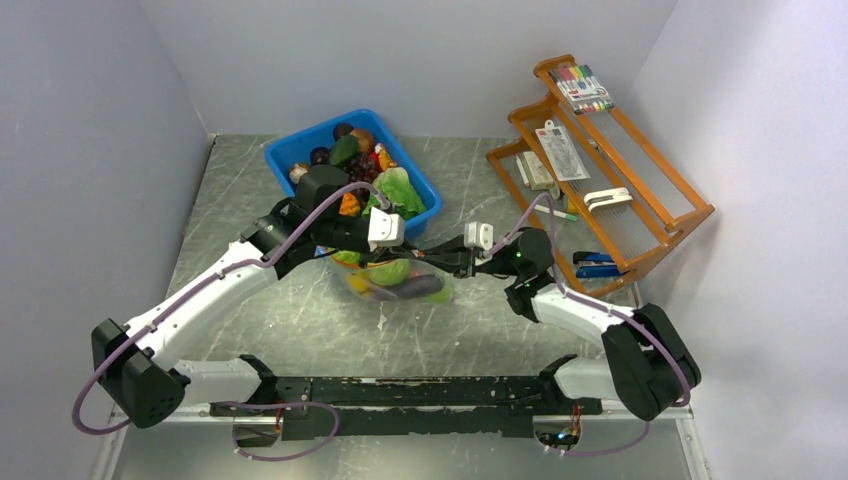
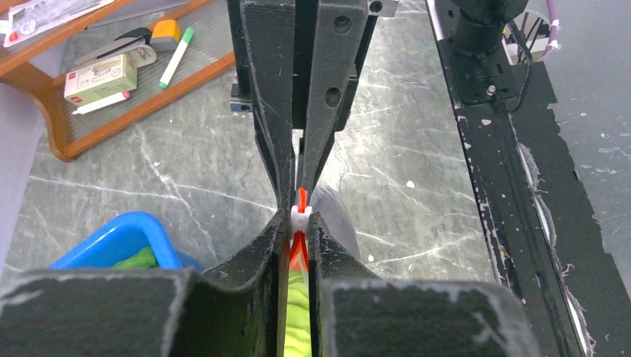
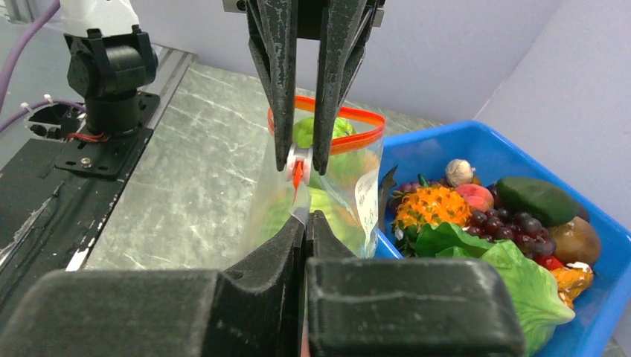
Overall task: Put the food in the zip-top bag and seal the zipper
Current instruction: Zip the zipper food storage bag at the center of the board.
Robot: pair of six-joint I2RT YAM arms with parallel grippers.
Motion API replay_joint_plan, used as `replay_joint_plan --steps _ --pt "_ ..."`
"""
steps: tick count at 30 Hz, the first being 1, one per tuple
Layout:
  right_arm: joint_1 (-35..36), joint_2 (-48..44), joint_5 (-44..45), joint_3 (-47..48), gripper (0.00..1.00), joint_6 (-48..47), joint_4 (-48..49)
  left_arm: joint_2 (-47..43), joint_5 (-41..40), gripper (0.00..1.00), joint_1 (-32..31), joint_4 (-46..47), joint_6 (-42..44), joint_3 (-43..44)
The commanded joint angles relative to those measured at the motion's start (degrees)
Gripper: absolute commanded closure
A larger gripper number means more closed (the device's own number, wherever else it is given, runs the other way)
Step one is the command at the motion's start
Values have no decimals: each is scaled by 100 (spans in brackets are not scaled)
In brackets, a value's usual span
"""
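Note:
The clear zip-top bag [image 1: 395, 280] hangs between my two grippers in front of the blue bin, with a green ball [image 1: 390, 271] and a purple eggplant [image 1: 422, 287] inside. My left gripper [image 1: 410, 248] [image 2: 299, 217] is shut on the white slider [image 2: 299, 215] of the red-orange zipper. My right gripper [image 1: 432, 258] [image 3: 306, 217] is shut on the bag's edge just beside it. In the right wrist view the zipper [image 3: 357, 116] forms an open loop over the bag [image 3: 350, 186], and the left fingers [image 3: 281, 111] hold the slider [image 3: 298, 158].
A blue bin [image 1: 290, 150] [image 3: 446, 134] holds more toy food, including a lettuce [image 3: 521, 275], directly behind the bag. An orange wooden rack [image 1: 600, 160] with markers and a stapler stands at the back right. The black base rail [image 1: 420, 390] runs along the near edge.

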Motion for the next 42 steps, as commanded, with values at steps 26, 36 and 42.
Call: replay_joint_plan --steps 26,36,42 --pt "-58 -419 49 -144 100 -217 -223 -302 -814 93 -39 -470 333 -138" --pt "40 -415 -61 433 80 -481 -1290 -170 -397 93 -36 -256 196 -80" --pt "183 -392 54 685 85 -852 -1900 -56 -345 93 -34 -330 213 -16"
